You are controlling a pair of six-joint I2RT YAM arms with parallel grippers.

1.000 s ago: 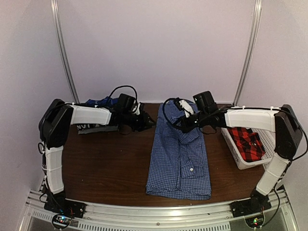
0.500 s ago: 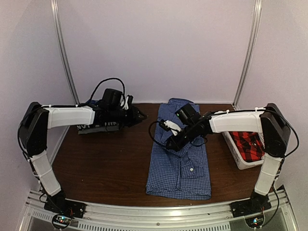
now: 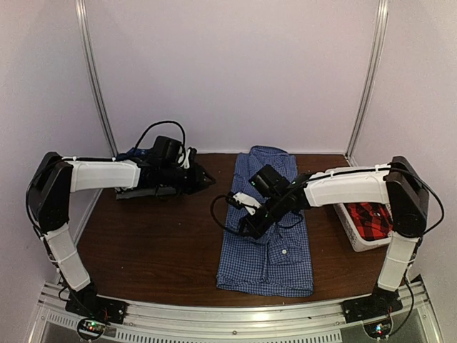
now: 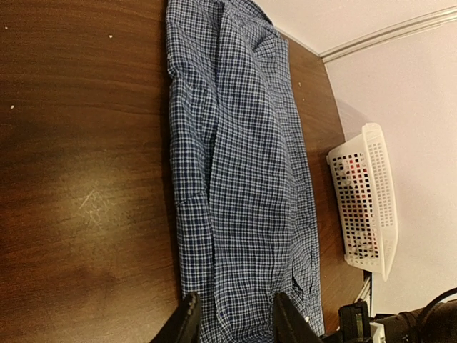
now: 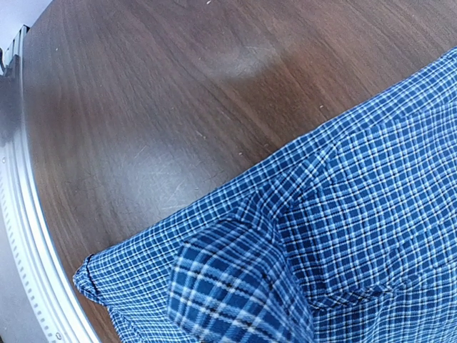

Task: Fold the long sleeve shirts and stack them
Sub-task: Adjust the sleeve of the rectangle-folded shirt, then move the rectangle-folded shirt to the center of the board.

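Note:
The blue-and-white checked shirt [image 3: 268, 250] lies lengthwise in the middle of the table, folded into a long strip. My right gripper [image 3: 247, 226] sits low over its left edge, shut on a bunched fold of that shirt [image 5: 228, 286]; the cloth hides its fingers in the right wrist view. My left gripper [image 3: 204, 177] hovers above bare wood left of the shirt's far end. Its jaws stand apart with nothing between them [image 4: 235, 325], pointing at the shirt [image 4: 243, 164]. A red-and-black plaid shirt [image 3: 370, 217] lies in the basket. A dark blue cloth [image 3: 132, 152] shows behind the left arm.
The white slatted basket [image 3: 355, 239] stands at the table's right edge, also seen in the left wrist view [image 4: 378, 207]. A dark flat bundle [image 3: 139, 190] lies under the left arm at the back left. A metal rail [image 3: 235, 314] runs along the near edge.
My right gripper has travelled from the shirt's far end toward the near left, carrying cloth with it. The left arm drew back to the left, then edged slightly further left.

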